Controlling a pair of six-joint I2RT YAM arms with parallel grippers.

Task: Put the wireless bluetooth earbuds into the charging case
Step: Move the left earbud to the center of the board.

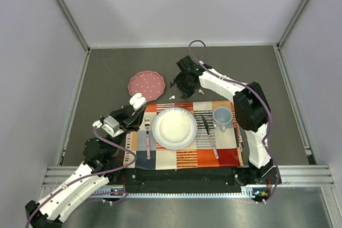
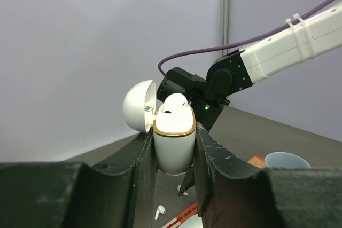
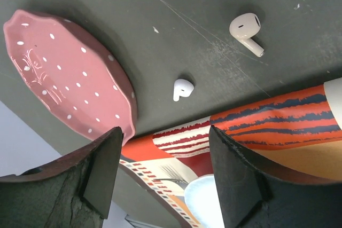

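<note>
Above the far left corner of the placemat (image 1: 224, 156), the left tool (image 2: 173, 158) is clamped on the charging case (image 2: 173, 137). It holds the case upright and clear of the bench (image 1: 107, 73), with the lid (image 2: 139, 105) swung back and the mouth facing up. No earbud stands in the case, its own white inside showing above the gold rim; a second socket cannot be made out in these views. The right tool (image 3: 164, 148) hangs over the dark bench just beside the pink plate (image 3: 64, 73), jaws standing apart with nothing between them. Two loose pieces lie on the bench beyond its fingertips, near the placemat's edge and apart from each other. The first loose earbud (image 3: 182, 88) lies on its side, long axis flat on the bench, head away from the placemat and stem pointing toward it. The second loose earbud (image 3: 245, 29) also lies flat, its stem pointing toward the placemat and slanting away from the plate. Assessment: the step in hand is the pickup of the first earbud, none being judged already placed. The next move calls for the right tool to come down over one loose piece with jaws set across its short width rather than along the stem. It must then close lightly, lift, carry to the case, turn the stem downward and line it up with a free socket. Neither loose piece is touched at present.
</note>
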